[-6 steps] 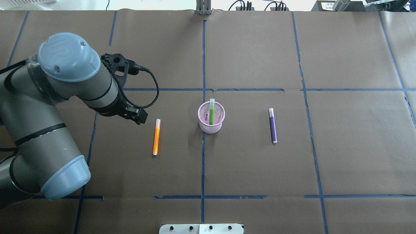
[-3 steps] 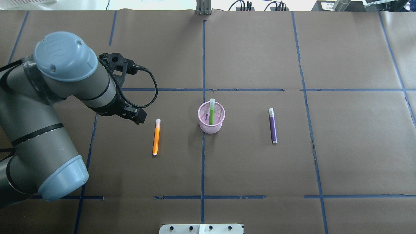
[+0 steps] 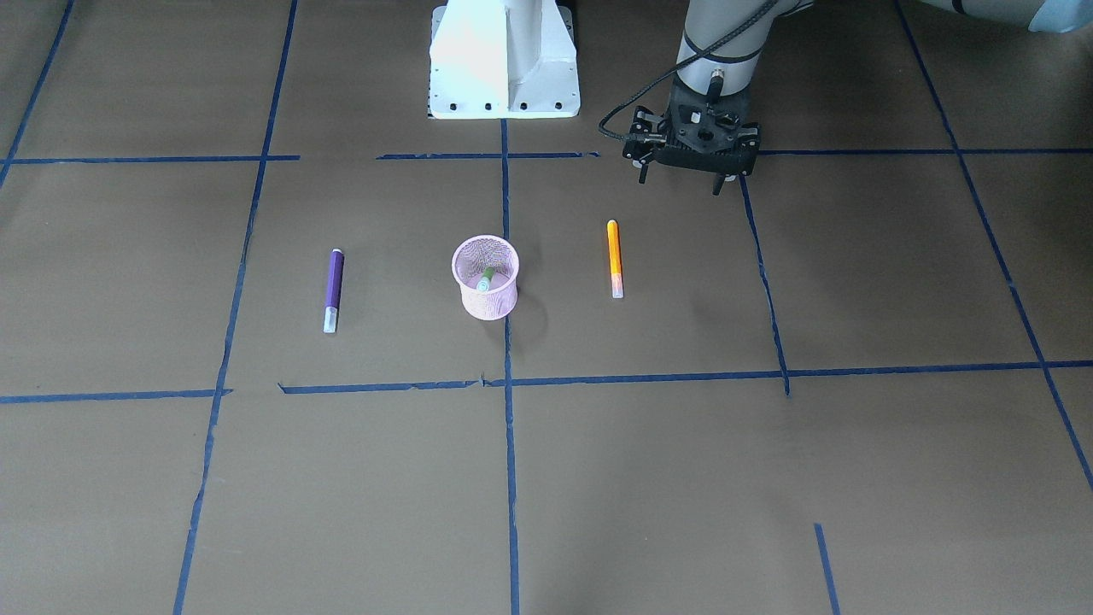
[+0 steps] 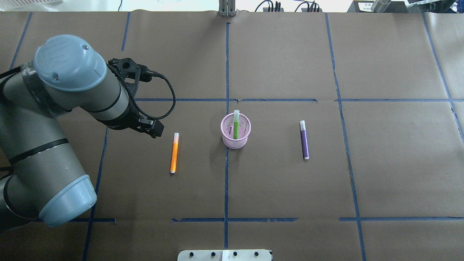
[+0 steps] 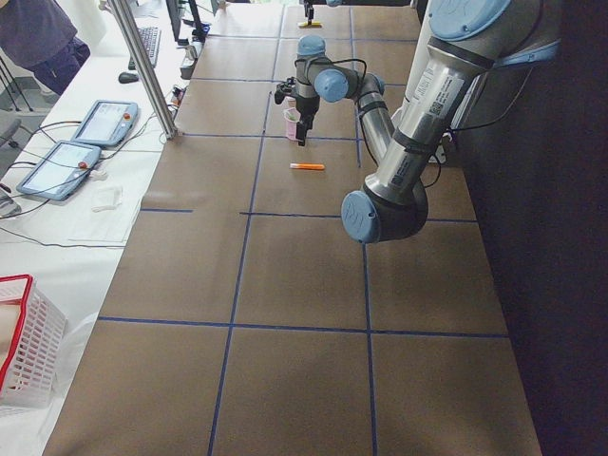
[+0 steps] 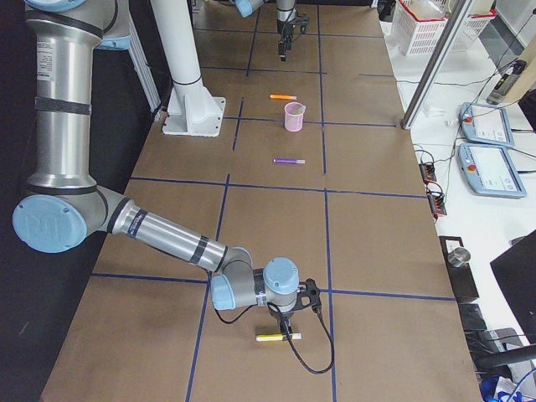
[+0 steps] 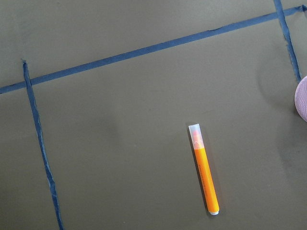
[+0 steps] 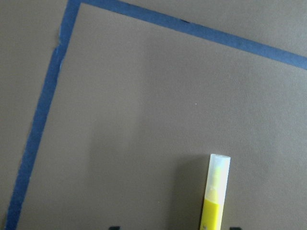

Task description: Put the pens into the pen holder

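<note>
Hovering low over a yellow pen [image 6: 273, 337] at the near end of the table [image 6: 268, 218], the right gripper [image 6: 286, 327] points straight down. Its wrist view shows the pen's pale cap just ahead, and the jaws are still parted, not gripping. Farther along, a purple pen [image 6: 288, 161] lies flat, well apart from the pink pen holder [image 6: 294, 122], which stands upright on a blue tape line [image 4: 226, 174] with one green pen [image 4: 236, 125] leaning inside. Beyond the holder lies an orange pen [image 6: 283, 97], untouched. Farthest off, the left gripper [image 3: 680, 182] hangs beside that orange pen, jaws spread wide and empty. One pen of four looks collected, and the step in hand appears to be the approach to the next pickups. The left arm would likely need to centre over the orange shaft, set its jaws across it and descend — the right faces a long carry to the holder.
</note>
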### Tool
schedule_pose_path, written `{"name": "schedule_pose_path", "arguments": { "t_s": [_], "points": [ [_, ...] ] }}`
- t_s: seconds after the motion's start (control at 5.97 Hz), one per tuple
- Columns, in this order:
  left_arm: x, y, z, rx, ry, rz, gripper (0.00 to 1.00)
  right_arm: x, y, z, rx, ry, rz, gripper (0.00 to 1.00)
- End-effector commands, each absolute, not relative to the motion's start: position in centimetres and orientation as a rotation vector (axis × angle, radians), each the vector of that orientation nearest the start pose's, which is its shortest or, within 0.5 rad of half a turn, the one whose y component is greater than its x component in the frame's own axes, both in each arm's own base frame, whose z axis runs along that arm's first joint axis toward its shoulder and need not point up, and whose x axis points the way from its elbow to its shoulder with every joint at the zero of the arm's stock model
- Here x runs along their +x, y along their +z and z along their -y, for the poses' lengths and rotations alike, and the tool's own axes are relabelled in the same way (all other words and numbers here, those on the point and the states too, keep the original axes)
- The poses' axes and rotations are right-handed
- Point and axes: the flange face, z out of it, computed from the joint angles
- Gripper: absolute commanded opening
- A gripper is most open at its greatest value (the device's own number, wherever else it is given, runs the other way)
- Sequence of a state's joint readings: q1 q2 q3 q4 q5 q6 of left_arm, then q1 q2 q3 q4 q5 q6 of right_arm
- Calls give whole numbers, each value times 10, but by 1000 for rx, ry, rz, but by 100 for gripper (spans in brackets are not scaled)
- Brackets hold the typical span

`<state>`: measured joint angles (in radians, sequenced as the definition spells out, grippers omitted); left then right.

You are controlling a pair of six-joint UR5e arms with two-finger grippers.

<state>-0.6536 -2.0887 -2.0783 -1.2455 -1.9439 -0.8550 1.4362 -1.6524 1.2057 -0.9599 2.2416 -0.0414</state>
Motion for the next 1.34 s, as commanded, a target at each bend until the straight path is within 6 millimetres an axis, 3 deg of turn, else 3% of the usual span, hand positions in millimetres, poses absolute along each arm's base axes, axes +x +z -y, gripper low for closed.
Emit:
{"name": "schedule_pose_path", "arguments": {
  "t_s": [0.0, 1.17],
  "points": [
    [377, 202, 410, 160, 184, -764, 100, 12, 827, 435, 105, -226, 689, 72],
    [378, 203, 410, 161, 185, -763, 100, 14, 851, 427, 55, -206, 679, 53]
  ]
}}
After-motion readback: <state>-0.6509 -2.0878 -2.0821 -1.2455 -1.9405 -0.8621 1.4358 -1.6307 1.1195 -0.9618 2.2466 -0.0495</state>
